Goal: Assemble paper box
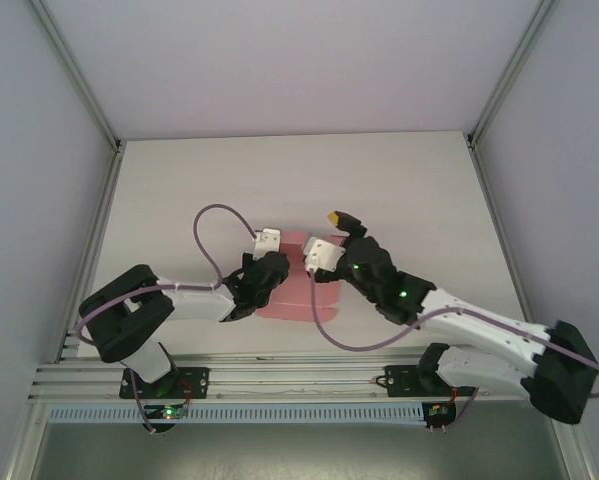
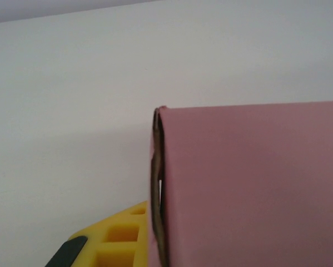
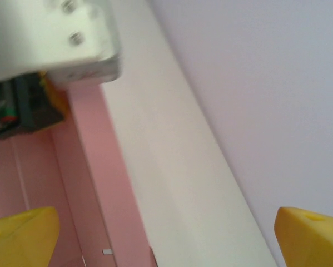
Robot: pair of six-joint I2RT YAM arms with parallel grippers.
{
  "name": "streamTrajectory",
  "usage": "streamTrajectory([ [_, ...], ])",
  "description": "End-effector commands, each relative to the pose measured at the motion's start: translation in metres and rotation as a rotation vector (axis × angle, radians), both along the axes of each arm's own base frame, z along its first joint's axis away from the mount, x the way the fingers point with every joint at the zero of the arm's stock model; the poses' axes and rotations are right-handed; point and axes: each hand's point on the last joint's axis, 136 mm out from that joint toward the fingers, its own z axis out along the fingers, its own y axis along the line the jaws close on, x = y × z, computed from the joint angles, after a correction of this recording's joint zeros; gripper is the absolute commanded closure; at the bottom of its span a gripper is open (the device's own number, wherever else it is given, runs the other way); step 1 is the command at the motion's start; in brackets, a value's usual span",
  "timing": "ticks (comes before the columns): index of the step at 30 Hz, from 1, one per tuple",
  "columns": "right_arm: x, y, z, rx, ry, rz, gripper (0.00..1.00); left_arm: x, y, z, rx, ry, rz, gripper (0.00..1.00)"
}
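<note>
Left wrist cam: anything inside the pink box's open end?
The paper box shows a narrow dark gap at its left end, with a thin sliver of light coming through. No object is visible in that gap. The pink front panel covers the rest of the interior, so it can't be checked.

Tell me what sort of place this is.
Probably a robot lab cell: white table boxed in by plain walls, aluminium rail at its near edge, two arms bolted there.
</note>
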Motion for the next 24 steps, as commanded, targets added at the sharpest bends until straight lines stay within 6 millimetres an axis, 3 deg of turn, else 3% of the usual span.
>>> streamTrajectory([
  [1, 0.008, -0.031, 0.027, 0.278, 0.075, -0.141, 0.02, -0.010, 0.009, 0.005, -0.029, 0.024, 0.033, 1.00],
  [4, 0.020, -0.067, 0.035, 0.466, 0.174, -0.273, 0.02, -0.014, 0.010, 0.010, -0.062, 0.022, 0.021, 1.00],
  [7, 0.025, -0.079, 0.025, 0.519, 0.244, -0.287, 0.02, -0.016, 0.009, 0.015, -0.084, 0.023, 0.013, 1.00],
  [15, 0.035, -0.062, -0.017, 0.445, 0.379, -0.249, 0.02, -0.015, 0.005, 0.014, -0.078, 0.038, 0.003, 1.00],
  [19, 0.045, -0.063, -0.036, 0.397, 0.432, -0.301, 0.02, -0.017, 0.009, 0.017, -0.088, 0.033, 0.018, 1.00],
  [24, 0.043, -0.064, -0.056, 0.359, 0.494, -0.322, 0.02, -0.019, 0.019, 0.025, -0.097, 0.013, 0.050, 1.00],
])
